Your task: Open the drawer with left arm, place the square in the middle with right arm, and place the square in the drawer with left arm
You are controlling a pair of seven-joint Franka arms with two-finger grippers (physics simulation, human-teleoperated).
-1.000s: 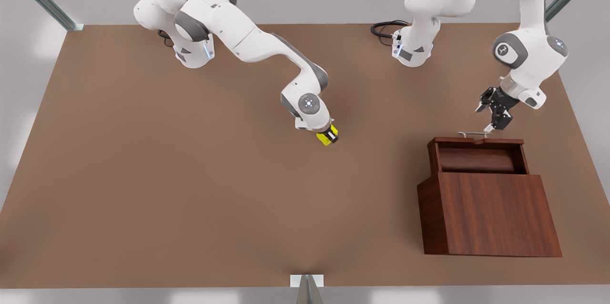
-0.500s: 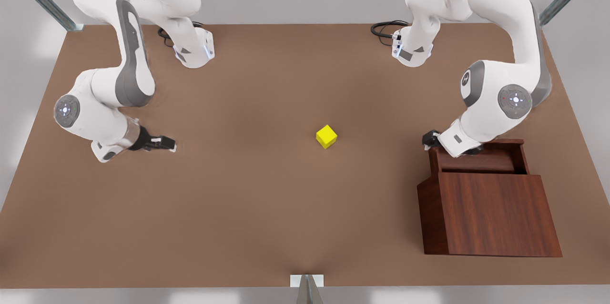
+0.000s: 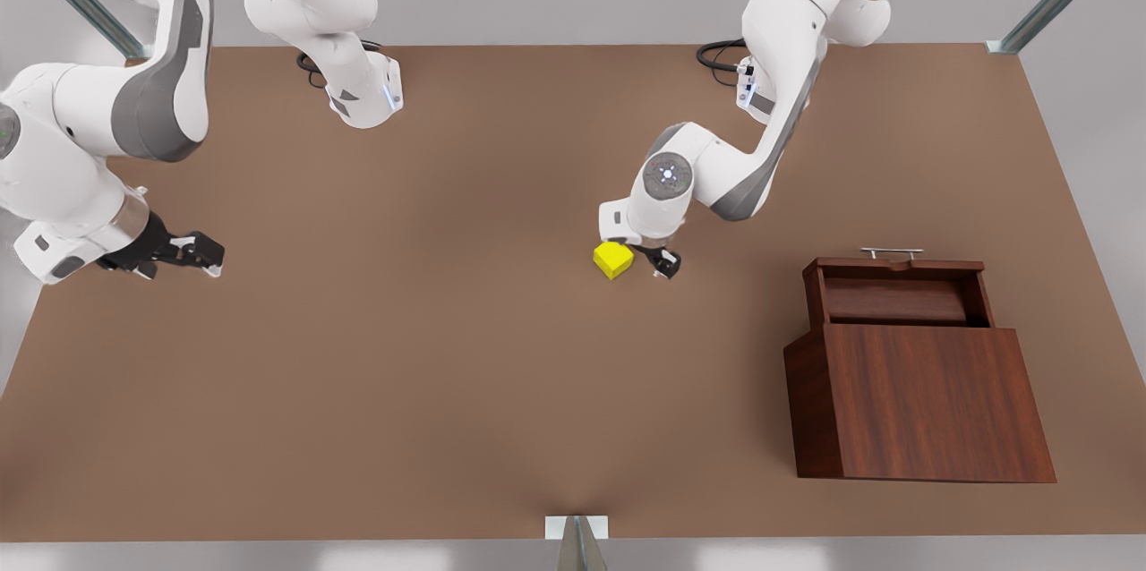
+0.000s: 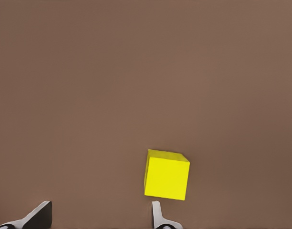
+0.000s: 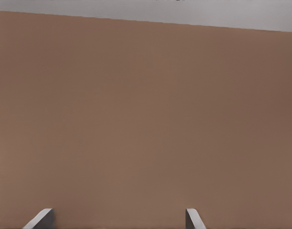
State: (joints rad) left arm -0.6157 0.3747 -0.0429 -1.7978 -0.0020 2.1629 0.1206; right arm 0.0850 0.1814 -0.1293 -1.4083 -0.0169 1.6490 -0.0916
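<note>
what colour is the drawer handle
Silver: a thin metal bar handle on the dark reddish-brown drawer, clearest in the front view.

Bare tabletop point(image 3: 448, 374) lies between the square point(image 3: 613, 259) and drawer point(image 3: 895, 298).

Bright yellow cube point(image 3: 613, 259) on a plain matte brown table point(image 3: 448, 374); beside it, dark reddish-brown wood-grain cabinet point(image 3: 922, 401) with silver handle point(image 3: 891, 253).

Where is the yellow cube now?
In the front view the yellow cube sits mid-table, just beside the open left tool, well left of the drawer.
</note>
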